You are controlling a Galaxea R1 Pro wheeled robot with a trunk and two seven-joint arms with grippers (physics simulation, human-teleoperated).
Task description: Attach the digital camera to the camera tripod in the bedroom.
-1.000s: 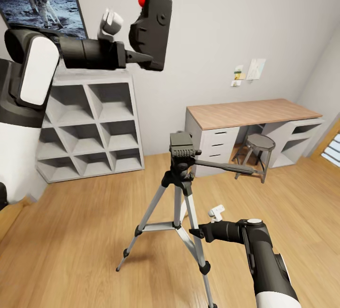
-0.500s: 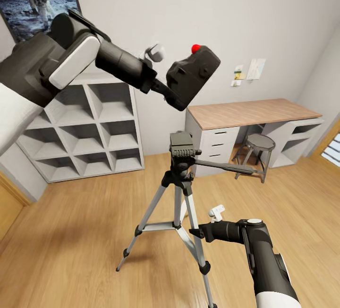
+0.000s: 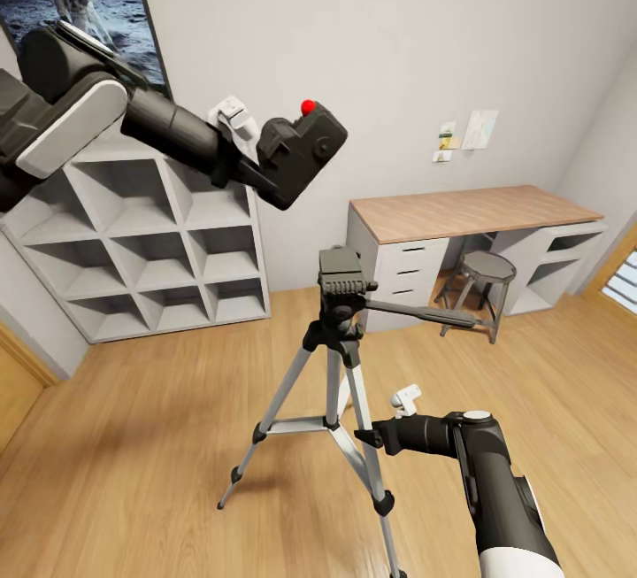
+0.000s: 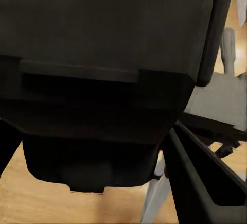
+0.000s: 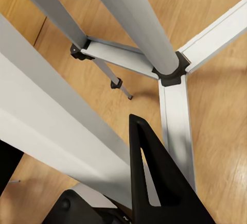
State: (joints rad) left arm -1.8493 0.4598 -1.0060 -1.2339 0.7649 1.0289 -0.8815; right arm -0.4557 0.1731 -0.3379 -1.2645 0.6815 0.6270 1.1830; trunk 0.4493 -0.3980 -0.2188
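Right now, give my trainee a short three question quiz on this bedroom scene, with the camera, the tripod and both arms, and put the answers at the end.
1. True or false: the digital camera already sits on the head of the camera tripod.
2. Which gripper holds the camera? A) left B) right C) neither
3. Fill in: the right gripper is down at one of the tripod's silver ____.

Key
1. False. It is held in the air, above the tripod head and toward the white cube shelving.
2. A. The left gripper is shut on it, with one of its fingers alongside the black body.
3. Legs.
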